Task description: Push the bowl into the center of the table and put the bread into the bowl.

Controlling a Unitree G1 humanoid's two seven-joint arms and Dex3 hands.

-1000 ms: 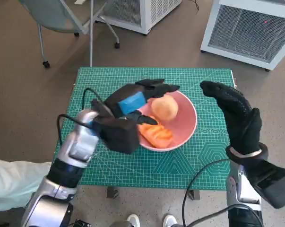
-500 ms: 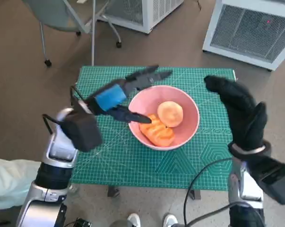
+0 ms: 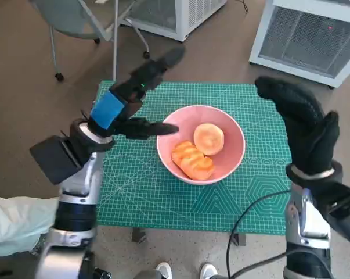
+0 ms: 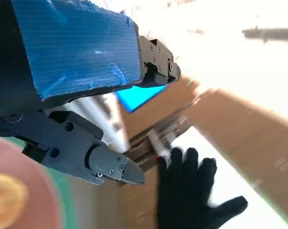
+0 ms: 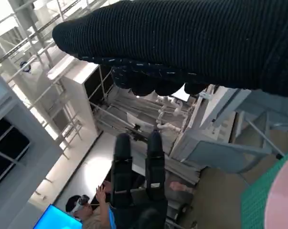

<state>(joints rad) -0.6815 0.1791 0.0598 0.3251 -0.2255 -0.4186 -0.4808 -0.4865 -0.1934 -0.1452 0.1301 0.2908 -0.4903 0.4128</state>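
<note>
A pink bowl [image 3: 228, 158] sits near the middle of the green cutting mat [image 3: 180, 195]. Inside it lie a round bun [image 3: 209, 138] and a ridged orange bread piece [image 3: 191, 160]. My left hand [image 3: 132, 95] is raised above the mat's left side, fingers spread and holding nothing. My right hand [image 3: 299, 122] hovers over the mat's right edge, upright, fingers apart and empty. In the left wrist view, the bowl's rim [image 4: 46, 195] and the bun [image 4: 5, 195] show at one corner, with the gloved right hand [image 4: 191, 193] beyond.
A chair [image 3: 82, 26] stands behind the table's left corner. Two white cabinets with grilles [image 3: 314, 38] stand on the floor at the back. A person's shoes [image 3: 183, 271] show at the near table edge. The right wrist view shows a person [image 5: 89, 210] seated in the room.
My left hand has pulled back out of the bowl and lifted up to the left. The bowl with both breads stays put. The right hand has risen slightly.
</note>
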